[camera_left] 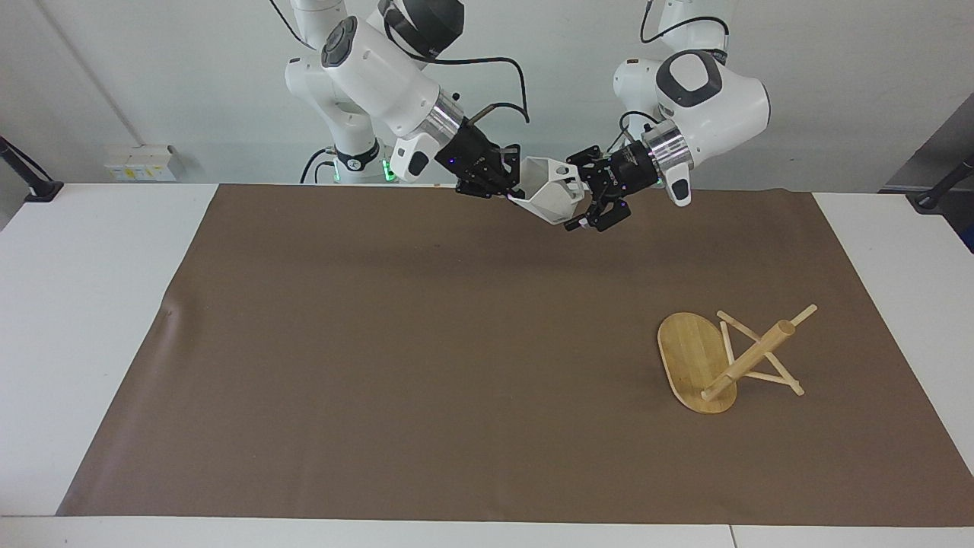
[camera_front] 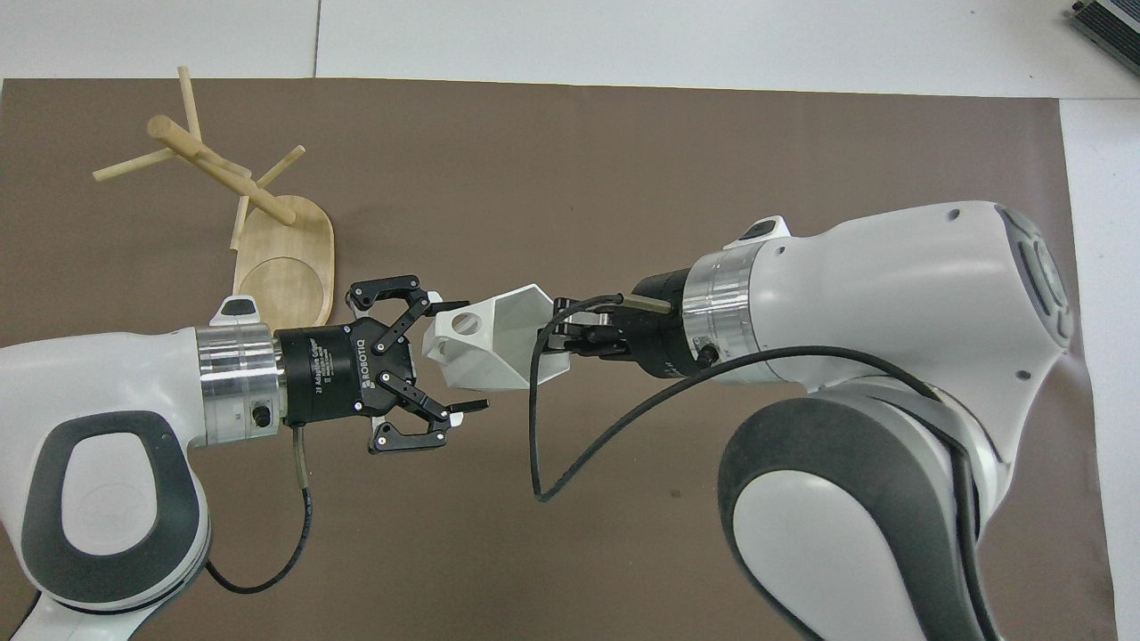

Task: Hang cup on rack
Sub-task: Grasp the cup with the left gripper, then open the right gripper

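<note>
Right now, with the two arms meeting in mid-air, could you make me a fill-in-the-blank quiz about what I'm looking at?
1. The white cup is held up in the air by the ____ gripper.
2. The left gripper, beside the cup's handle, has its fingers ____.
3. The bamboo rack is not lying down; it stands ____ on the brown mat.
4. The rack stands toward the ____ arm's end of the table.

Missing words: right; open; upright; left
</note>
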Controlling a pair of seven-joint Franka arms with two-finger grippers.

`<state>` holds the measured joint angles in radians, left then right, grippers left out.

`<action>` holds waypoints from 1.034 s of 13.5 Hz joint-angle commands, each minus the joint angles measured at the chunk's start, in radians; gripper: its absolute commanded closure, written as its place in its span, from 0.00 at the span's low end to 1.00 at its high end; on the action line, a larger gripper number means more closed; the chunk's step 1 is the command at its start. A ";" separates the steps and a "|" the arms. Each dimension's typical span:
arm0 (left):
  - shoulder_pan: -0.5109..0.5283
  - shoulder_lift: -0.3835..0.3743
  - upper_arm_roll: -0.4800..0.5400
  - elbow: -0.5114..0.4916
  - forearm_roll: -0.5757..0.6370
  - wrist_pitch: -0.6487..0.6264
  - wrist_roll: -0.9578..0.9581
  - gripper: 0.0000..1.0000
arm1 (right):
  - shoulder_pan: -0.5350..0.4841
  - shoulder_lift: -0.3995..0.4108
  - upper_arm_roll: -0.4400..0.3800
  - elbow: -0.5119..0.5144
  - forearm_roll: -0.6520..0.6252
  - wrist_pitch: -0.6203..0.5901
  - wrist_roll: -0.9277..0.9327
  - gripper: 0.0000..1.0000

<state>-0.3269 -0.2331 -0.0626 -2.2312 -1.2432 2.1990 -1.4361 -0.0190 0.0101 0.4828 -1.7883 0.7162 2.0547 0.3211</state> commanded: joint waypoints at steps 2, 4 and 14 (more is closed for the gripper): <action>-0.024 0.011 0.012 0.007 -0.013 -0.007 0.031 0.13 | -0.006 -0.002 0.008 -0.005 0.025 0.012 0.013 0.98; -0.024 0.009 0.012 0.007 -0.013 -0.012 0.031 0.51 | -0.006 -0.002 0.008 -0.005 0.025 0.012 0.013 0.98; -0.020 0.003 0.012 -0.002 -0.010 -0.038 0.033 1.00 | -0.006 -0.001 0.007 -0.003 0.020 0.012 0.015 0.66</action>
<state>-0.3365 -0.2283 -0.0619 -2.2316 -1.2428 2.1786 -1.4100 -0.0189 0.0102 0.4828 -1.7885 0.7163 2.0534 0.3214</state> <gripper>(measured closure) 0.269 0.771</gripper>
